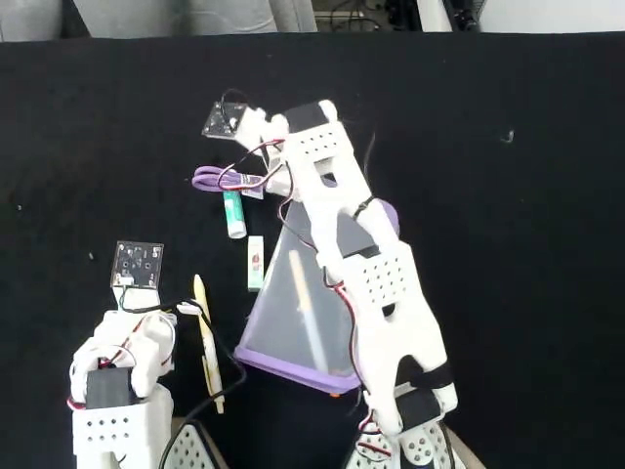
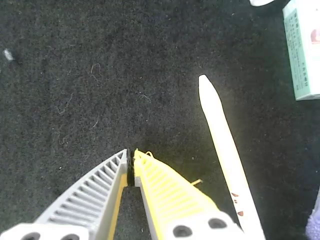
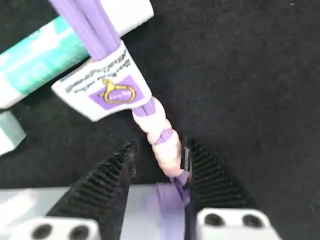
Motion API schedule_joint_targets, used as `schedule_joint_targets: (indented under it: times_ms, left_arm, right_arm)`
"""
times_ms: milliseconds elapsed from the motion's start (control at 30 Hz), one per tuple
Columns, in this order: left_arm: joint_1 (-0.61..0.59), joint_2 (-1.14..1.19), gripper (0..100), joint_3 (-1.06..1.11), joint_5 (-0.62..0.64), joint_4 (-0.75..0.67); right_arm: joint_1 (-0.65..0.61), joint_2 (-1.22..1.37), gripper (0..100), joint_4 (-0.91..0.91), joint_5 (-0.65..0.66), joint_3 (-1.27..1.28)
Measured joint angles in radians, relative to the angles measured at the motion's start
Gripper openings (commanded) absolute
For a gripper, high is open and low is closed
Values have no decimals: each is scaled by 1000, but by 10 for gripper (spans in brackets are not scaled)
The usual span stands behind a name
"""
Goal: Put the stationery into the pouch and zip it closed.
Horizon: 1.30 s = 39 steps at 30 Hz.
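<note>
The translucent pouch (image 1: 293, 313) with purple edging lies mid-table, a pale pen showing through it. Its purple strap (image 1: 217, 179) trails off the far end. My right gripper (image 1: 262, 182) stands open over that end; in its wrist view the gripper (image 3: 157, 152) has its fingers either side of the pale beaded zipper pull (image 3: 162, 137). A green-and-white glue stick (image 1: 232, 213), a small eraser (image 1: 255, 262) and a cream pen (image 1: 207, 342) lie left of the pouch. My left gripper (image 2: 131, 161) is shut and empty just beside the cream pen (image 2: 225, 150).
A white-and-purple tag (image 3: 102, 87) hangs on the strap by the glue stick (image 3: 40, 65). The eraser (image 2: 302, 50) lies just beyond the pen's tip. Black cloth covers the table, with open space to the right and far left.
</note>
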Motion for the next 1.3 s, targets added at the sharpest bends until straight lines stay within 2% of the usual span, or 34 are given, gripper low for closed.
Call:
schedule_joint_targets:
  times_ms: [167,333,500,800,933,1067,1233,1300]
  left_arm:
    - [0,0,30,0,0,0]
    - [0,0,30,0,0,0]
    - [0,0,30,0,0,0]
    - [0,0,30,0,0,0]
    - [0,0,30,0,0,0]
    - [0,0,30,0,0,0]
    - [0,0,30,0,0,0]
    - [0,0,30,0,0,0]
  right_arm:
    - [-2,0,138,-104,0,97]
    - [-2,0,47,-150,0,109]
    - [0,0,11,-163,0,109]
    - [0,0,11,-160,-11,95]
    - [-26,2,11,-83,-75,-40]
    - [-57,2,11,54,-127,-284]
    - [-77,2,11,196,-133,-626]
    - [-78,-5,11,216,-133,-680]
